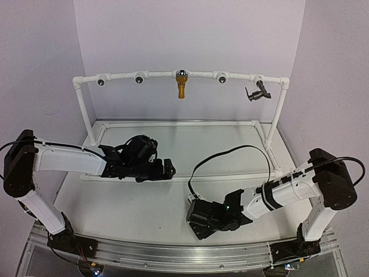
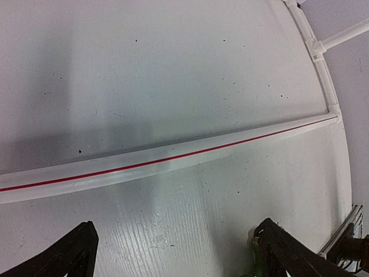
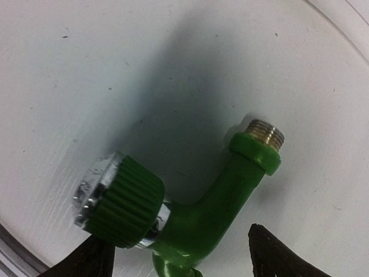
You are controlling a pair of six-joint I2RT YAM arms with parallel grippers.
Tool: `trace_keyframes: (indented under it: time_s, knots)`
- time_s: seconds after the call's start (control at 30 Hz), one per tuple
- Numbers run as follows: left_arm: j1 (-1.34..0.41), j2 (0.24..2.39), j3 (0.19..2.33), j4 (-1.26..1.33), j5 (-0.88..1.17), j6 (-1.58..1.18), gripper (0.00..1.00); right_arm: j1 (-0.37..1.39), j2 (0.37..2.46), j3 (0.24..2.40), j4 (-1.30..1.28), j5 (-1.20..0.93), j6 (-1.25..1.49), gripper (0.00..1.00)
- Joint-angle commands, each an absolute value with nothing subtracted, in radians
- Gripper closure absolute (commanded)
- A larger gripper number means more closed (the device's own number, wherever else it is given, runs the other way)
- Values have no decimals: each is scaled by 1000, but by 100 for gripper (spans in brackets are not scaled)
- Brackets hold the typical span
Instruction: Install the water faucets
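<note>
- green plastic faucet (image 3: 213, 199), elbow-shaped, lies flat on the white painted bench (image 3: 86, 69) directly under the right gripper (image 3: 181, 245); the arm hides it in the top view
- right gripper: jaws apart, straddling the faucet's lower body; bare bench shows between one finger and the plastic, so no grip yet
- left gripper (image 2: 179, 231): jaws wide apart, holding nothing; hovers over a white plastic pipe with a red stripe (image 2: 173, 158)
- mustard-yellow faucet (image 1: 181, 86) and dark grey faucet (image 1: 257, 92) hang from the white pipe frame (image 1: 121, 76); three silver-centred sockets (image 1: 140, 79) on its top rail are bare
- handling, my read: light, rigid moulding; the glossy smooth elbow is likely to slip or roll under a pinch; won't crush
- ribbed green knob (image 3: 130, 205) with clear faceted cap (image 3: 89, 193) offers bite but may turn; better hold is across the elbow body, leaving the brass-coloured threaded stub (image 3: 265, 134) free for a socket
- threads need square entry; cross-threading is the risk
</note>
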State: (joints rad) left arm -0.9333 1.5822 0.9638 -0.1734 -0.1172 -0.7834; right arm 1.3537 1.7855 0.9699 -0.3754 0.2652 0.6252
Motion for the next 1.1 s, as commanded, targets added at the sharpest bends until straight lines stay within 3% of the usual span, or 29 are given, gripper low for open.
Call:
trace_keyframes:
  time_s: [0.0,0.2,0.4,0.57,0.73,0.9,1.07]
  knots:
    - [-937,1569,969,-142,-111,-776,0,1359,1745,863,-295,306,650,33]
    - [-937,1565,977,-141,-106,-763,0,1359,1739,839,-235,340,591,57]
    - [-945,1441,915,-110,-218,-790,0,1353,1649,814,-125,399,518,100]
    - [-945,1277,836,-8,-244,-759,0,1261,1535,777,68,209,452,100]
    - [-945,1148,796,93,-171,-668,0,1001,1398,689,385,-537,528,100]
    - [-945,1075,755,271,235,-512,0,949,1336,796,410,-969,554,100]
    - [-945,1090,784,322,564,-439,0,948,1305,894,391,-1160,581,100]
